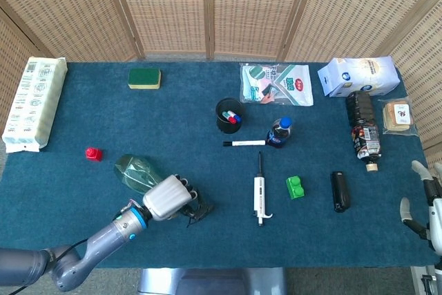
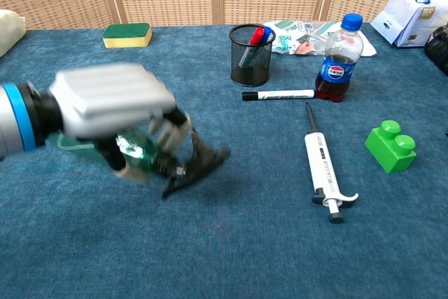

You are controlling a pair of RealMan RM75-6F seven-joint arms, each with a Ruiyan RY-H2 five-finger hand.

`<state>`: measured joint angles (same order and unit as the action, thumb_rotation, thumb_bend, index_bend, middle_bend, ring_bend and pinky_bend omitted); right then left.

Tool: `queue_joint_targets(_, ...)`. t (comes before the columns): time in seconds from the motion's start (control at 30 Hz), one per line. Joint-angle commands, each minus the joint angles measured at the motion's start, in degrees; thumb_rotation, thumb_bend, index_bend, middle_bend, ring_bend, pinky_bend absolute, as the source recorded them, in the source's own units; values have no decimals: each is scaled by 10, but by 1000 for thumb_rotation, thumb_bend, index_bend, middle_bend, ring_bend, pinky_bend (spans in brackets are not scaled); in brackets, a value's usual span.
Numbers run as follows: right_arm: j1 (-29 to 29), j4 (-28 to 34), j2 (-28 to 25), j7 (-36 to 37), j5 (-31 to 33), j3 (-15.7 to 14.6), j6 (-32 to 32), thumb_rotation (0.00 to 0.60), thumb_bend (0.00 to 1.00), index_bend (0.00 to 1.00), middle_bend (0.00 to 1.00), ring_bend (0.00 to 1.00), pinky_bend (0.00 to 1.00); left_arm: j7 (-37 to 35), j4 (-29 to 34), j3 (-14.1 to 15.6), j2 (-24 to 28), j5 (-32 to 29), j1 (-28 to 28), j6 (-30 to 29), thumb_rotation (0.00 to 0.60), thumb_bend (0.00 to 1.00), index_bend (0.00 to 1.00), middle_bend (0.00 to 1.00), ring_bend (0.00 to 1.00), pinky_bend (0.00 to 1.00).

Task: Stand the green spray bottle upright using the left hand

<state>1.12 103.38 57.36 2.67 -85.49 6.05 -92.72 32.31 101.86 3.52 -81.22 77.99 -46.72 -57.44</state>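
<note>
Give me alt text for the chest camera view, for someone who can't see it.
The robot's left hand grips the green spray bottle near its black trigger head, lifting it tilted off the blue table. Behind sit a mesh pen cup, a marker and a cola bottle; a white pipette lies to the right.

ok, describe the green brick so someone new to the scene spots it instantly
Start at the black mesh pen cup mid-table and go toward the robot's right, front edge. The green brick lies between the white pipette and a black case. It is the only bright green studded block; the other block is red.
</note>
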Motion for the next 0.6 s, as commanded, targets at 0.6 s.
queue_joint_targets(0.6,-21,26,7,-33,5,4,28,600,559,102,223,48,57,-748,-44,-153,64,-44,116,-85,600,275,563,553,481,546)
